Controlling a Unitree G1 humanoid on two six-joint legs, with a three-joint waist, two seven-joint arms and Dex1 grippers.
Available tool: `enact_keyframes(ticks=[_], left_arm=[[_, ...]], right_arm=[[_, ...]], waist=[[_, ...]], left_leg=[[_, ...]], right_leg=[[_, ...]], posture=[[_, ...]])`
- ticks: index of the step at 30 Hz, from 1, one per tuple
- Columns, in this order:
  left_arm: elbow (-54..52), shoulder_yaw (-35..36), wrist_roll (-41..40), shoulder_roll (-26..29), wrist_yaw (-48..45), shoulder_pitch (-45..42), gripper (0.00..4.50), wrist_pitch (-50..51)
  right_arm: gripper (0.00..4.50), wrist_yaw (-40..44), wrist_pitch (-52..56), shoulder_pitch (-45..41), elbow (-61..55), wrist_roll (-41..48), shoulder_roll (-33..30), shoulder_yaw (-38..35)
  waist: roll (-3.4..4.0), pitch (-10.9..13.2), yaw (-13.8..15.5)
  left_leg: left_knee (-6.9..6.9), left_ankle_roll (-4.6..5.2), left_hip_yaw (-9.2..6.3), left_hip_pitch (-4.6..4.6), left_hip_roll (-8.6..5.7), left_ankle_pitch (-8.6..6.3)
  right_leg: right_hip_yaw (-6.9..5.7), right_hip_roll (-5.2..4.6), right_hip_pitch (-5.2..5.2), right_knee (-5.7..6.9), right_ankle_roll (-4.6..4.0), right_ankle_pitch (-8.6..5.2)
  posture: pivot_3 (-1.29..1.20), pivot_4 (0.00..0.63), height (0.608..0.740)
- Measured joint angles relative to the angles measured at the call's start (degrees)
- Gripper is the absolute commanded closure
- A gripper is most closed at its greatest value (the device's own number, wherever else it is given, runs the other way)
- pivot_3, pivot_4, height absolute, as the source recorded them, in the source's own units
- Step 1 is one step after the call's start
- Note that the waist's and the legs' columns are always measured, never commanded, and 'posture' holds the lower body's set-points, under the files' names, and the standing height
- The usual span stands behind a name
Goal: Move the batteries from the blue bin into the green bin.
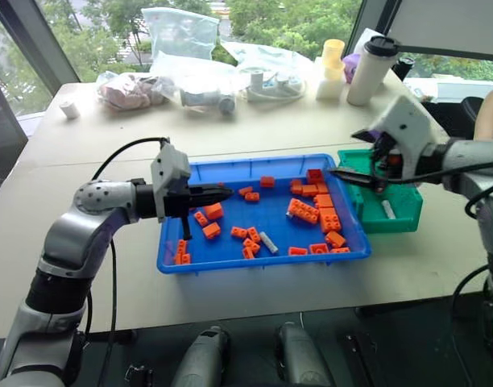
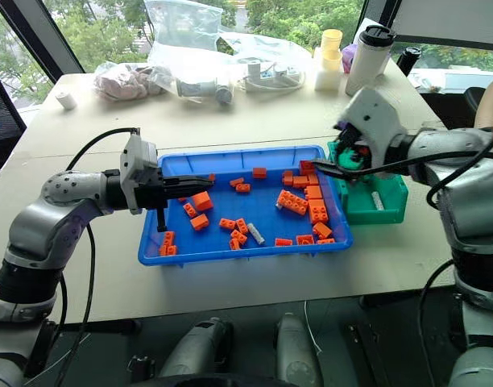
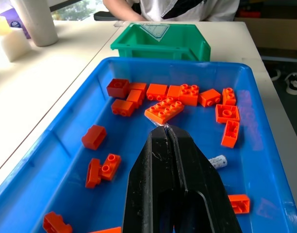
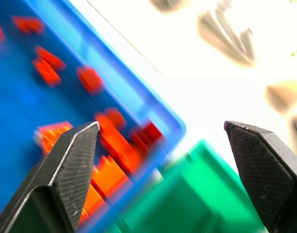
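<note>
The blue bin [image 1: 254, 262] lies mid-table, scattered with orange bricks. One battery [image 1: 268, 242] rests on its floor near the front; the left wrist view shows that battery [image 3: 217, 161] beside my shut fingers. The green bin [image 1: 395, 222] stands against the blue bin's right end, with another battery [image 1: 388, 209] lying inside it. My left gripper [image 1: 224, 193] is shut and empty, pointing level over the blue bin's left part. My right gripper [image 4: 160, 127] is open wide with nothing between its fingers, hovering at the green bin's left rim [image 1: 349, 157].
Orange bricks [image 1: 303, 210] cluster toward the blue bin's right end. Plastic bags [image 1: 178, 32], a white tumbler [image 1: 371, 71] and a yellow cup [image 1: 333, 56] line the table's far edge. A person in a white shirt [image 3: 187, 9] sits beyond the green bin.
</note>
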Motion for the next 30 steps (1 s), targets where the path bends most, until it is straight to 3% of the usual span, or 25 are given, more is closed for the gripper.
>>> enact_keyframes(ticks=[5,10,23,26,30], left_arm=[[-0.03,0.03,0.15,-0.08,0.09,0.09,4.50,0.15],[-1.06,0.12,0.14,-0.32,0.70,0.83,4.50,0.42],[-4.39,0.91,0.10,-0.24,3.75,4.05,4.50,1.81],[-4.53,0.91,0.09,-0.24,3.98,4.33,4.50,1.85],[-4.52,0.90,0.10,-0.24,4.01,4.33,4.50,1.84]], right_arm=[[0.19,1.59,4.21,0.19,-0.21,1.70,2.20,13.20],[0.19,5.24,2.48,-4.03,5.52,0.84,2.42,21.57],[0.19,9.24,-3.03,-7.70,11.39,-6.30,4.65,33.29],[1.09,8.89,-6.01,-8.09,11.75,-10.21,4.52,35.68],[3.05,8.76,-8.33,-8.23,12.55,-12.72,4.61,36.19]], waist=[[0.01,0.01,0.88],[0.01,0.01,0.99],[0.01,0.01,1.04],[0.00,0.00,1.02],[0.00,0.00,1.04]], left_leg=[[0.23,0.04,0.04,-0.09,-0.18,-0.02],[0.24,0.05,0.04,-0.07,-0.17,-0.03],[0.22,0.04,0.02,-0.07,-0.16,-0.03],[0.22,0.04,0.02,-0.07,-0.16,-0.03],[0.22,0.04,0.02,-0.06,-0.16,-0.03]], right_leg=[[-0.01,-0.12,0.03,-0.01,0.00,0.00],[-0.03,-0.09,0.03,-0.01,0.01,0.00],[-0.04,-0.07,0.01,0.00,0.01,0.00],[-0.04,-0.06,0.01,0.00,0.01,0.00],[-0.04,-0.05,0.02,0.00,0.01,0.00]], posture=[[0.00,0.150,0.740],[0.00,0.150,0.740],[0.00,0.150,0.740],[0.00,0.150,0.740],[0.00,0.150,0.740]])
